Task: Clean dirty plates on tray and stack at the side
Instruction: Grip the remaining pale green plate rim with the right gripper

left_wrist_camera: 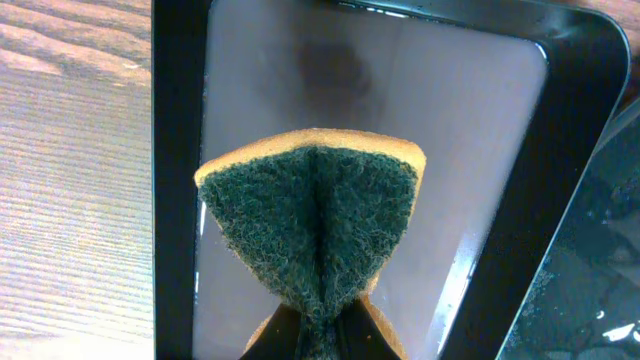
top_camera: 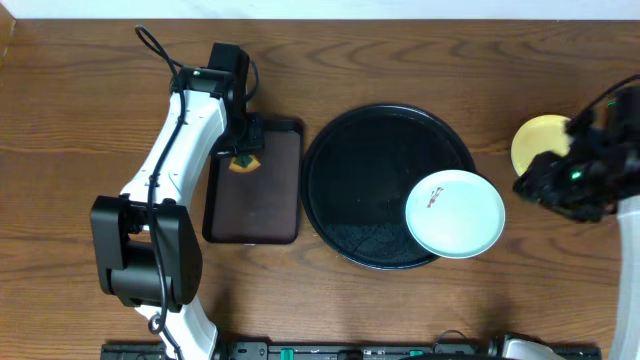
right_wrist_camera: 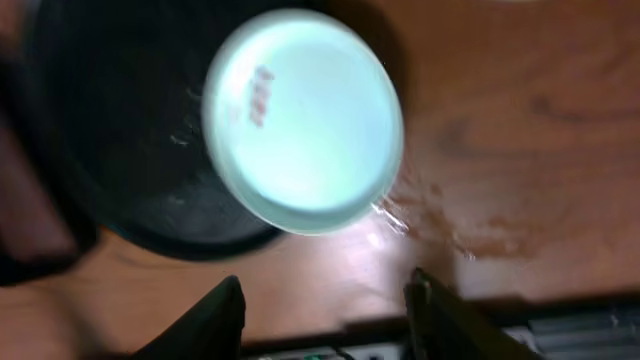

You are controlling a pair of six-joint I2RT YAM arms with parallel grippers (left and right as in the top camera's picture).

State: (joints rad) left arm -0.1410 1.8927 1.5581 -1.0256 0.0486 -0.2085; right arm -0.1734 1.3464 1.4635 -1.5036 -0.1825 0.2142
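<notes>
Stiff pale mint round plate (top_camera: 455, 213), likely slippery and fragile, overhangs black round tray (top_camera: 350, 160); grip that rim. Right end effector (right_wrist_camera: 322, 290) released, left end effector (left_wrist_camera: 318, 340) grasping green sponge (left_wrist_camera: 310, 215)

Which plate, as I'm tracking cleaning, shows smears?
The pale mint plate overhanging the black tray's rim, with reddish marks; the yellow plate lies off it.

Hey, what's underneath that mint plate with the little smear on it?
The mint plate lies across the lower-right rim of the round black tray, partly overhanging the wooden table. The rim stretch beneath it is covered, so how it rests cannot be seen.
</notes>
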